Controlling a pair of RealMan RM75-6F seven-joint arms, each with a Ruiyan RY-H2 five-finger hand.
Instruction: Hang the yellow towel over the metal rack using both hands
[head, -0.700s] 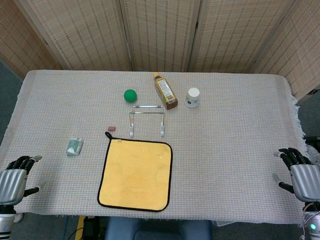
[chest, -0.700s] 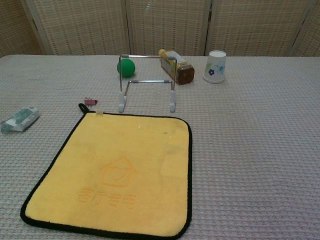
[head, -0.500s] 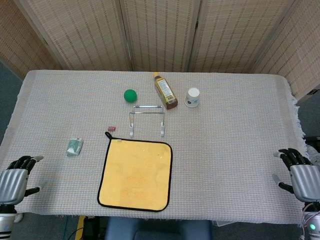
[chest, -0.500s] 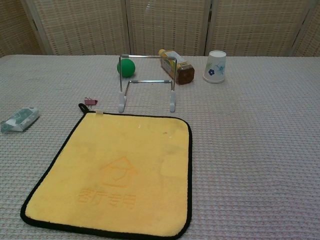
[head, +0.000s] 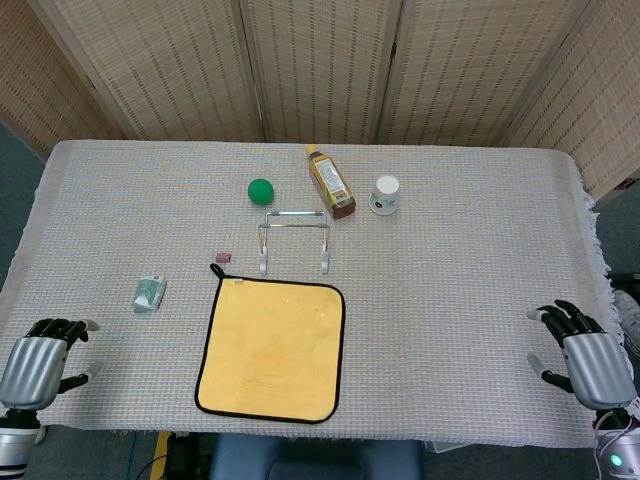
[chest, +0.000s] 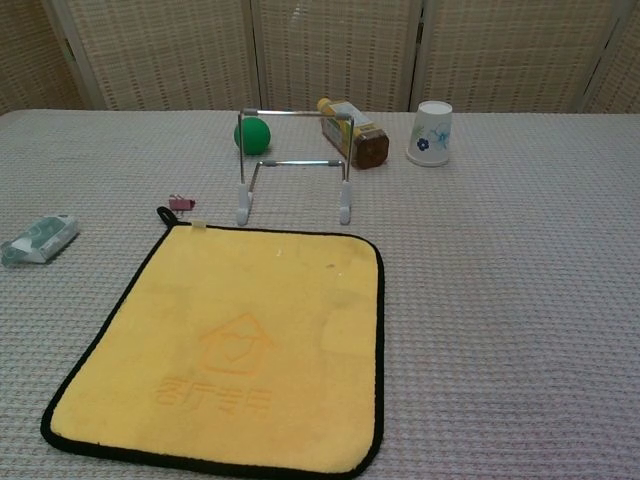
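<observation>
The yellow towel (head: 270, 349) lies flat on the worktop (head: 480, 260), just in front of the metal rack (head: 293, 240), which stands upright. Behind the rack and to its left sits a green ball (head: 261, 190); behind and to its right lies a brown bottle (head: 330, 182) on its side, with a paper cup (head: 385, 195) further right. A small pink clip (head: 224, 258) lies just left of the rack, and a green packet (head: 150, 293) well to its left. The left robot hand (head: 36, 360) and right robot hand (head: 585, 350) hang at the worktop's near corners, well apart from the rack, fingers spread and holding nothing.
</observation>
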